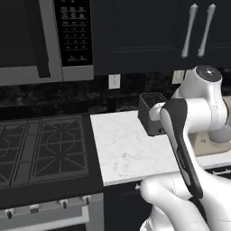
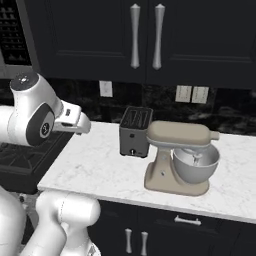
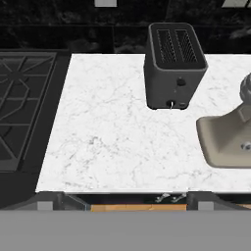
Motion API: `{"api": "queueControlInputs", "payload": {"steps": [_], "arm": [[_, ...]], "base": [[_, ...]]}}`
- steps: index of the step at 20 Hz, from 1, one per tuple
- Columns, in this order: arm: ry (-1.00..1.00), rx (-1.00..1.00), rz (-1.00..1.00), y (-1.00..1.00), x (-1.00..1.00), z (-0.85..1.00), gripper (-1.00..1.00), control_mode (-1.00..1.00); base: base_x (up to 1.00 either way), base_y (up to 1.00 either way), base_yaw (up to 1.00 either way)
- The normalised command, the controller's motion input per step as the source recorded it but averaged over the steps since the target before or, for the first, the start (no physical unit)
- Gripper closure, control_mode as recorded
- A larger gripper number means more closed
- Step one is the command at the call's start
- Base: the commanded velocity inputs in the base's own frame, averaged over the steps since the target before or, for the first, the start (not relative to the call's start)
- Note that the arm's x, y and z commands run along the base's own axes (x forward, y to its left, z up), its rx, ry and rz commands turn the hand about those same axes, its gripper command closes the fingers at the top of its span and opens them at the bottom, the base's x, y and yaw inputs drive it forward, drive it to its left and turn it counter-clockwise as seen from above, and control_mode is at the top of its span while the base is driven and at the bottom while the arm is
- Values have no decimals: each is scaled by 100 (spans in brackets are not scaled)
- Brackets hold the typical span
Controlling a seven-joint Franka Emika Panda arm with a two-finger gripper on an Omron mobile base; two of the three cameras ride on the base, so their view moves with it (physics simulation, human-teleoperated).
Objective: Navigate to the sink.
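White marble counter point(image 2: 100, 170) is carrying a dark two-slot toaster point(image 2: 135, 131) toward the back wall and, just beside it to the right, a beige stand mixer point(image 2: 177, 157) with a silver bowl point(image 2: 196, 165). No brand, label or readable writing is showing on either appliance; the microwave point(image 1: 40, 40) keypad marks are too small to read. A black gas stovetop point(image 1: 43, 149) is sitting left of the counter, under the microwave. Dark upper cabinets point(image 2: 150, 35) with silver handles are hanging above, with pale wall outlets point(image 2: 192, 94) on the black backsplash. The white arm point(image 1: 198, 113) is standing folded, elbow raised, wrist reaching forward over the counter's near edge. The tool's jaws are showing at the bottom of the hand view, apart. The sink is lying outside these views, so its position relative to the tool cannot be told.
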Motion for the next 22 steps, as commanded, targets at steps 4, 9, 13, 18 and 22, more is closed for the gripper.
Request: {"api": "queueControlInputs", "payload": {"steps": [4,9,13,18,22], "arm": [[0,0,0,0,0,0,-100,100],[0,0,0,0,0,0,-100,100],[0,0,0,0,0,0,-100,100],[0,0,0,0,0,0,-100,100],[0,0,0,0,0,0,-100,100]], "base": [[-78,0,-3],[-84,0,-9],[-68,0,-36],[-40,0,-63],[-43,0,-69]]}}
